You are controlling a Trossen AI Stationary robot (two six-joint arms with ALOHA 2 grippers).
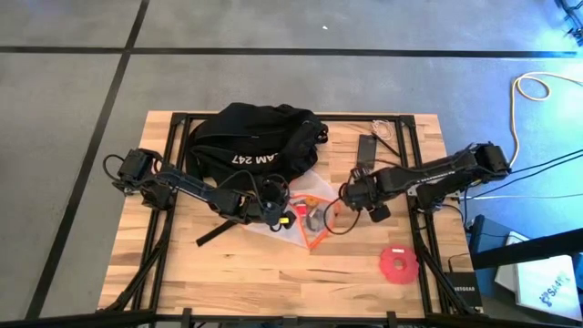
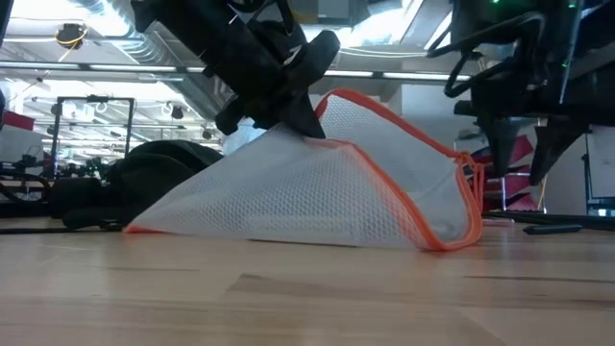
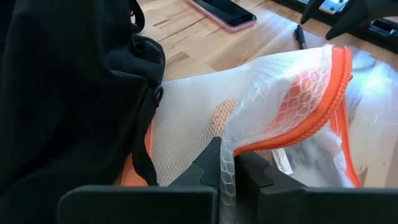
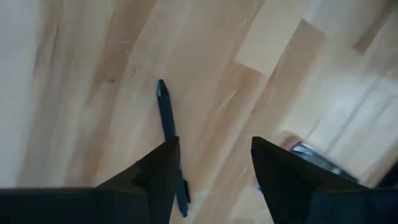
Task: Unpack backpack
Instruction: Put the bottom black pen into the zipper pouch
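A pale wooden slatted table [image 1: 273, 273] stands on a grey concrete floor marked with dark lines; the low view looks past it into a bright workshop hall.

Taking the white mesh pouch with orange zip edging [image 2: 317, 183] at the table's middle as the landmark: to its left and behind it lies the large black soft fabric backpack [image 1: 255, 141], white lettering "AM 247" on top, slumped at the far edge of the table, one black strap trailing toward the near side. The left gripper [image 3: 227, 171] sits over the pouch's middle, right by the backpack's front, its jaws pinched together on a fold of the white mesh and lifting it into a peak. The backpack itself is beside these jaws, not between them.

Just right of the pouch, the right gripper [image 4: 214, 162] hangs above bare wood with its jaws apart and nothing between them; a dark slim pen [image 4: 169, 134] lies on the boards under it. Behind the pouch to the right rests a flat black phone [image 1: 367, 148]. Farther right and nearer, a red round disc [image 1: 398, 264] lies flat.
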